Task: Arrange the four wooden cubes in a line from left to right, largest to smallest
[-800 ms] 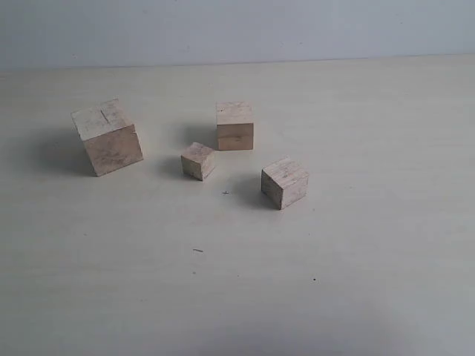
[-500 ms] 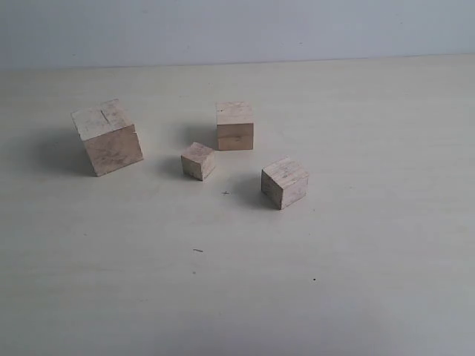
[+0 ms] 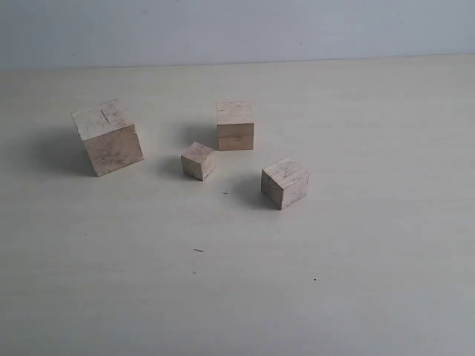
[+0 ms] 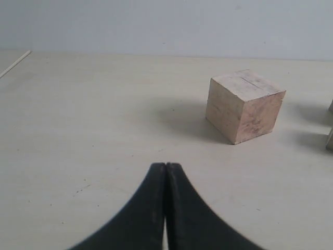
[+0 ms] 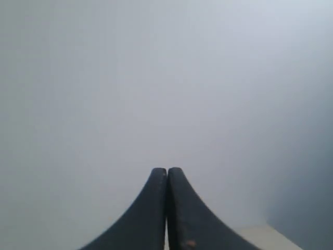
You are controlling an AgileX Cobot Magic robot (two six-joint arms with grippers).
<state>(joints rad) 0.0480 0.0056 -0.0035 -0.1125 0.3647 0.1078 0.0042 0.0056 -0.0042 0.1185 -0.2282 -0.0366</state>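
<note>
Exterior view: on a pale table, farthest left, stands the largest cube, turned corner-on, with a thin slit on its top. To the right of the largest cube, about level with its front, sits the smallest cube. Further right of the largest cube and farther back stands the back mid-sized cube, face-on. Farthest right of the largest cube, and nearest the camera, is the front mid-sized cube, turned at an angle. None of the four touches another.

Left wrist view: the left gripper has its black fingers pressed together on nothing, well above the table, well apart from the largest cube.

Right wrist view: the right gripper also has its fingers together and empty, facing a blank pale wall.
</note>
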